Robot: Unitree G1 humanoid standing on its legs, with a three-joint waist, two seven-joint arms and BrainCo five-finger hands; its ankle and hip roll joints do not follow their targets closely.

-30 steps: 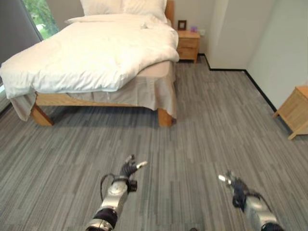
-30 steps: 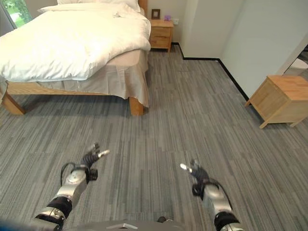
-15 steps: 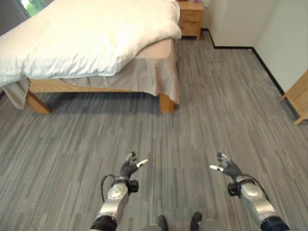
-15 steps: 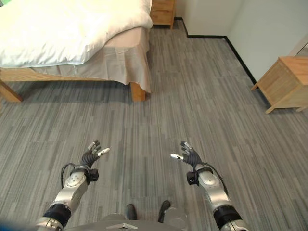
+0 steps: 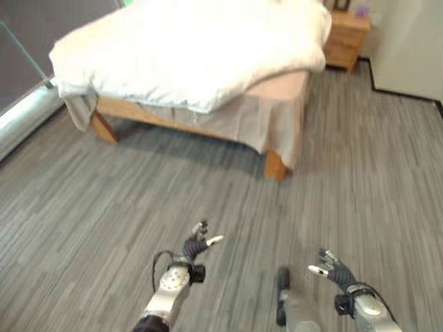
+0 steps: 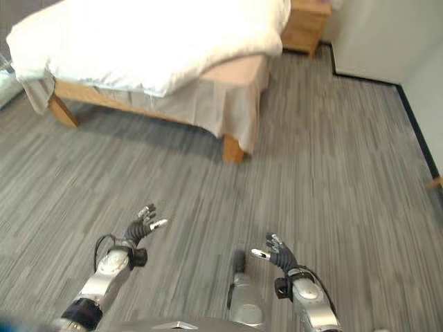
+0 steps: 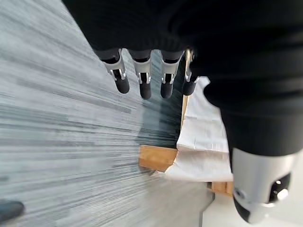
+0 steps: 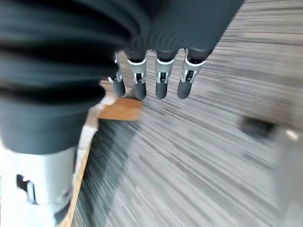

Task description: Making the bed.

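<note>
A grey striped carpet floor [image 5: 104,200] fills most of the room. At the far side stands a wooden-framed bed [image 5: 275,164], well apart from the robot's hands. A bulky white duvet [image 5: 194,48] lies rumpled across the bed's top, hanging unevenly over the near edge, with a beige bed skirt [image 5: 256,124] showing beneath it and a bare patch of mattress at the near right corner. A wooden nightstand [image 5: 344,40] stands just beside the bed's far right corner, against a pale wall [image 6: 374,34]. Low in the foreground, both arms reach forward over the carpet. The left hand [image 5: 196,243] is raised with fingers [image 7: 144,80] straight and relaxed, holding nothing. The right hand [image 5: 332,270] likewise has its fingers [image 8: 161,80] extended and loosely spread, holding nothing.
</note>
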